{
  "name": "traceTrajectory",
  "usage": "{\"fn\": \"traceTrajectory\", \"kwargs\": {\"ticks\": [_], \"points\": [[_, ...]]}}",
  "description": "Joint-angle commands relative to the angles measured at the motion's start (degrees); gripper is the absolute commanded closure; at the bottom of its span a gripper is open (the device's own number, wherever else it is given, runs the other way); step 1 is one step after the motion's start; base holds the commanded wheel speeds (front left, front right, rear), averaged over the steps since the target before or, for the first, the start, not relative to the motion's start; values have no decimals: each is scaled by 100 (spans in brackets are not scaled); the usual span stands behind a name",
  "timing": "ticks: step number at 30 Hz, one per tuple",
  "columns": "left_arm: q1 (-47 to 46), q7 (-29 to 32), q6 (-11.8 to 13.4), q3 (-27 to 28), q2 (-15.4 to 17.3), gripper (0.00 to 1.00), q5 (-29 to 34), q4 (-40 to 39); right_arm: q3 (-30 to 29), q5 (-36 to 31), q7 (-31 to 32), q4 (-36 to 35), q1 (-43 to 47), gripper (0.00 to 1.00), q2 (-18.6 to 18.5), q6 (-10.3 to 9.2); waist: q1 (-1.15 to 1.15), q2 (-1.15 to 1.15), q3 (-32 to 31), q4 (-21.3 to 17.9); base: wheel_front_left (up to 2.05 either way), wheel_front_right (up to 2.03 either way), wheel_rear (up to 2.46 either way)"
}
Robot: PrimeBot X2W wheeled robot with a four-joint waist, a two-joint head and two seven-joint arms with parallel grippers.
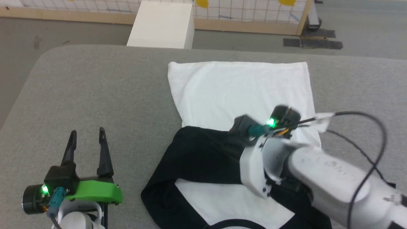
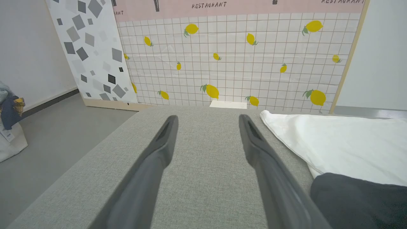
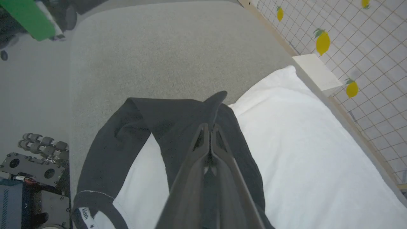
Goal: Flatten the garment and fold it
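Shirt (image 1: 238, 89): it is lying on the grey table (image 1: 95, 89), its white body spreading flat toward the far edge and its black sleeves bunching at the near end.
Right claw (image 3: 210, 132): I am pinching a black sleeve (image 3: 165, 117) between my closed fingers.
Left claw (image 1: 87, 133): I am holding it wide apart and empty over bare table, left of the shirt.

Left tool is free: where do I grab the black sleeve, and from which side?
Probably the outer fold edge of the sleeve, nearest the open left tool. Come in low from the left: that edge bulges toward it, with only table between.
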Motion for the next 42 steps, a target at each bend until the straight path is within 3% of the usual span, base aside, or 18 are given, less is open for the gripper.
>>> {"fn": "traceTrajectory", "kwargs": {"ticks": [1,8,12,13,14,15,21,27,34,42], "points": [[-163,-20,-15,-30,-62,0,52,27,192,15,-79,333,-40,100,110,-9,0,0,213,191,0,0,0],[-378,-20,-30,-62,-128,0,19,127,962,283,-280,2233,89,100,749,-9,0,0,525,352,0,0,0],[-420,-21,-53,31,-137,0,24,193,1160,363,-429,2689,136,98,954,-9,0,0,527,299,0,0,0],[-420,-21,-57,68,-129,0,32,216,1174,385,-520,2726,118,73,996,-9,0,0,502,259,0,0,0],[-418,-21,-66,109,-111,0,46,250,1190,382,-654,2737,78,33,1030,-9,0,0,462,207,0,0,0],[-421,-21,-80,134,-93,0,59,279,1198,373,-790,2729,40,0,1040,-9,0,0,419,168,0,0,0],[-529,-21,-193,266,83,0,120,534,950,363,-2024,2375,-154,0,854,-9,0,0,112,-136,0,0,0],[-1027,-21,-336,232,395,0,208,999,-28,-19,-2863,1844,40,0,523,-9,0,0,42,-471,0,0,0],[-2126,132,-486,93,785,0,191,1942,-2211,-952,-3140,1032,910,0,496,-9,0,0,197,-803,0,0,0],[-3443,879,-630,-192,1127,0,58,2674,-4552,-2205,-3170,-495,2223,0,1181,-9,0,0,623,-1124,0,0,0]]}}
